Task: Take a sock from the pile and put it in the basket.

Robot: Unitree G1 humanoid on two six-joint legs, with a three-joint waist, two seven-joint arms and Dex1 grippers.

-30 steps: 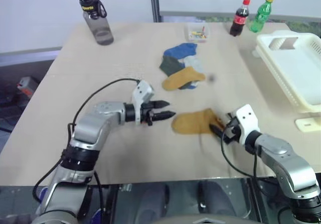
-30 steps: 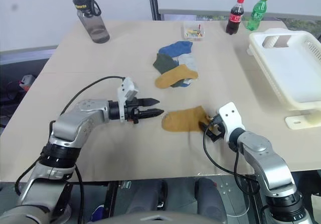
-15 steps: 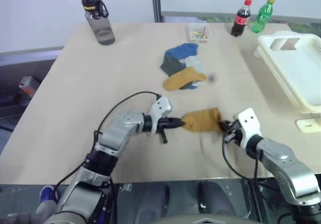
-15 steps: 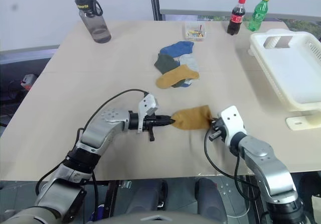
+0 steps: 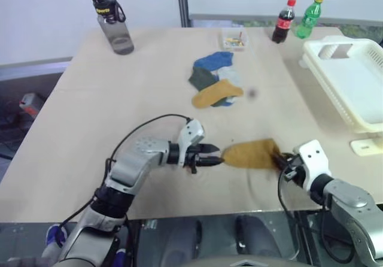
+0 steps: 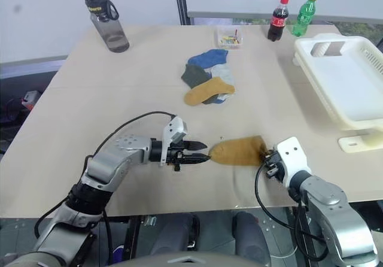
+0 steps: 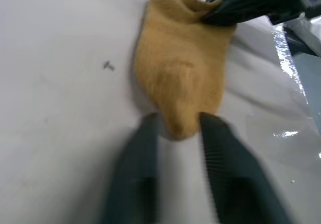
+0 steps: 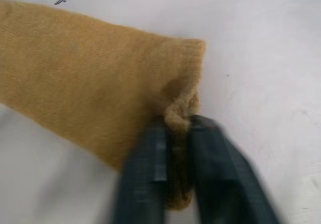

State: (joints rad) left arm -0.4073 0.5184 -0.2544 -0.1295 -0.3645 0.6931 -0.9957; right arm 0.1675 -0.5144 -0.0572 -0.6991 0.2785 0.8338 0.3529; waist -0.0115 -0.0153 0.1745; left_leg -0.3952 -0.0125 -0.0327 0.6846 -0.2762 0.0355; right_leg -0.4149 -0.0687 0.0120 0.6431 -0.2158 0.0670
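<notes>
A mustard sock [image 5: 251, 154] lies stretched on the table near its front edge, apart from the pile [image 5: 215, 82] of blue, dark green, grey and mustard socks farther back. My right gripper [image 5: 281, 161] is shut on the sock's cuff, and in the right wrist view the fabric [image 8: 90, 73] bunches between its fingers [image 8: 155, 148]. From the left, my left gripper [image 5: 216, 158] stands open with the sock's toe [image 7: 180, 68] between its fingers [image 7: 145, 153]. The cream basket [image 5: 353, 81] sits at the far right, with nothing in it.
A dark water bottle [image 5: 112, 21] stands at the back left. A small clear box [image 5: 234, 38], a cola bottle [image 5: 281, 21] and a green bottle [image 5: 310, 17] line the back edge. A small white piece [image 5: 365, 146] lies just in front of the basket.
The left gripper reached the sock's toe, shut on it, and now stands open around it. The right gripper has drawn the sock back toward the table's front edge and to the right.
</notes>
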